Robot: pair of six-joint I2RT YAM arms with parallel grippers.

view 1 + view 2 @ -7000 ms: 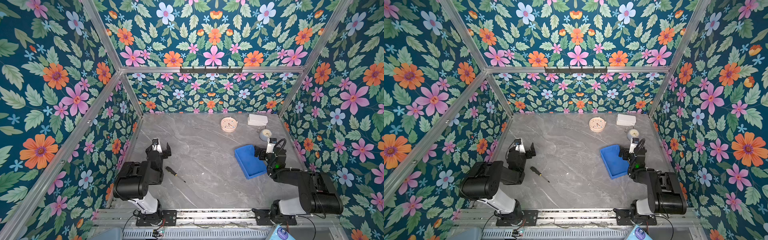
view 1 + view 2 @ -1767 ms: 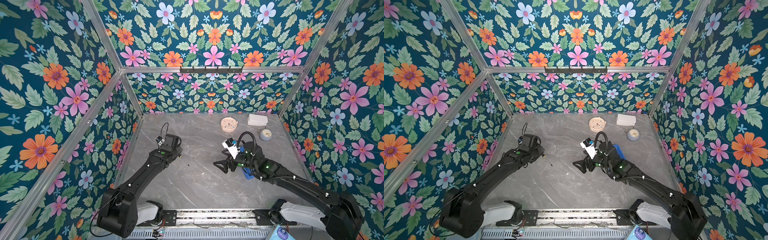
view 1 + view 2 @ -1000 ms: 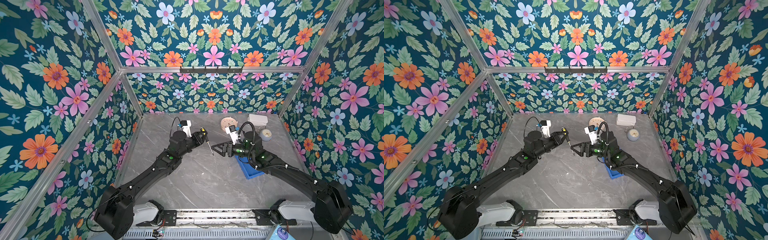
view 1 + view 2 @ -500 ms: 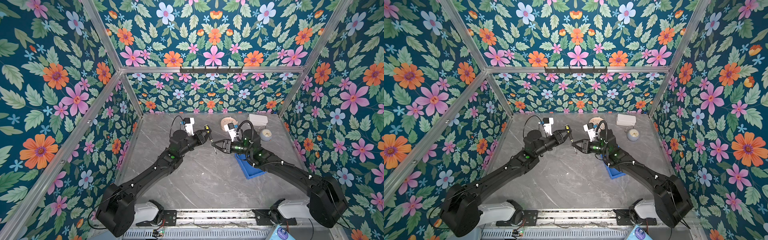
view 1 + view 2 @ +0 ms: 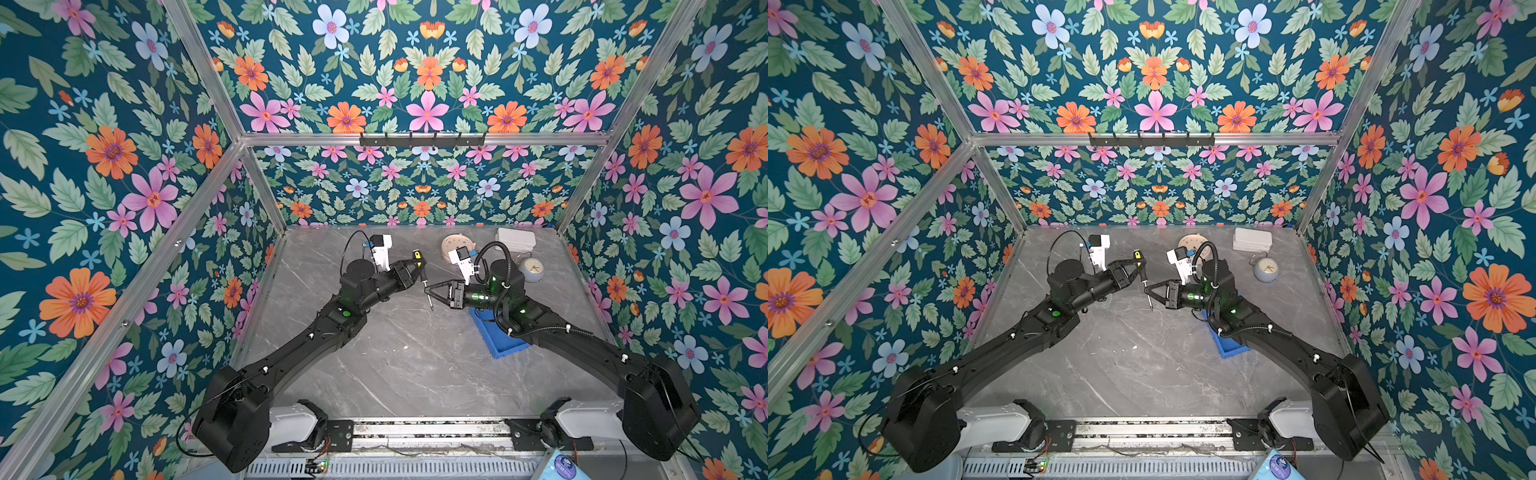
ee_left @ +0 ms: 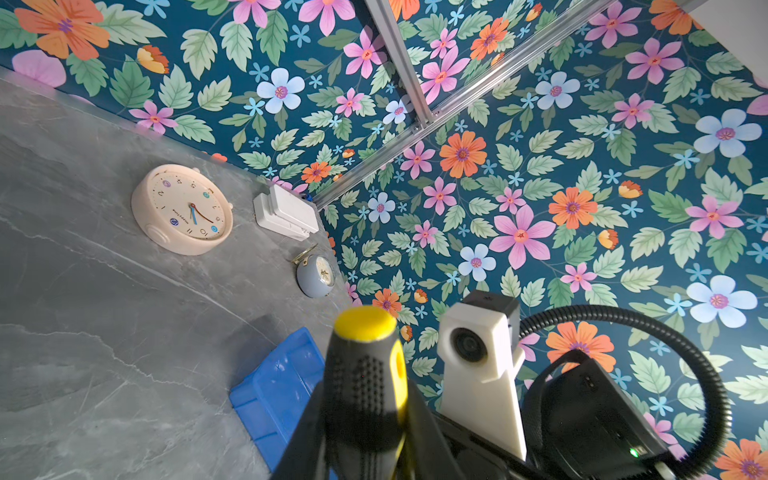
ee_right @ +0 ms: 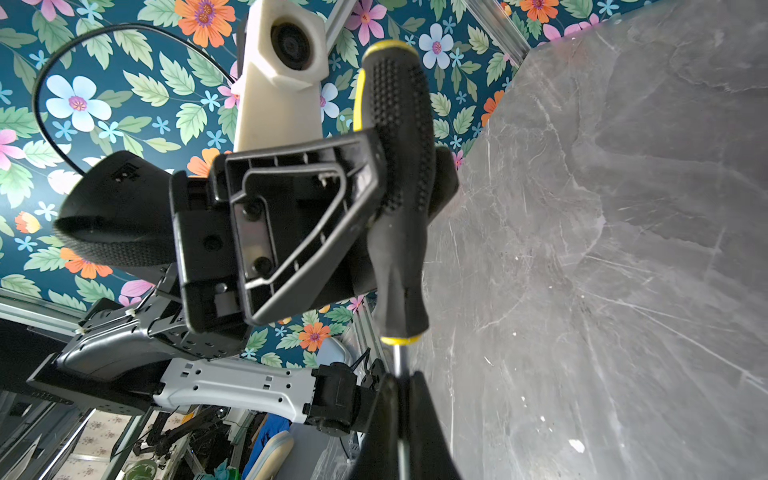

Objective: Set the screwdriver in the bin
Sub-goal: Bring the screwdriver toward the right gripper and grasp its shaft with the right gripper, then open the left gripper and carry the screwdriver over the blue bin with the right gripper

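The screwdriver (image 5: 420, 266), black and yellow handled, hangs above the table's middle, shaft pointing down, in both top views. My left gripper (image 5: 419, 269) is shut on its handle (image 6: 365, 374). My right gripper (image 5: 428, 291) meets it from the right and is shut on the thin metal shaft (image 7: 398, 361) just below the handle (image 7: 399, 166). The blue bin (image 5: 505, 347) lies on the table under my right arm, partly hidden by it. The left wrist view shows one corner of the bin (image 6: 282, 382) behind the handle.
A beige round clock (image 5: 451, 243), a white flat box (image 5: 515, 239) and a small blue-grey alarm clock (image 5: 532, 269) sit at the back right of the grey table. Floral walls close in the left, back and right sides.
My right gripper moved left to the hanging screwdriver and its jaws went from open to shut on the shaft. The left gripper went from open to shut on the handle, and moved up and to the right.
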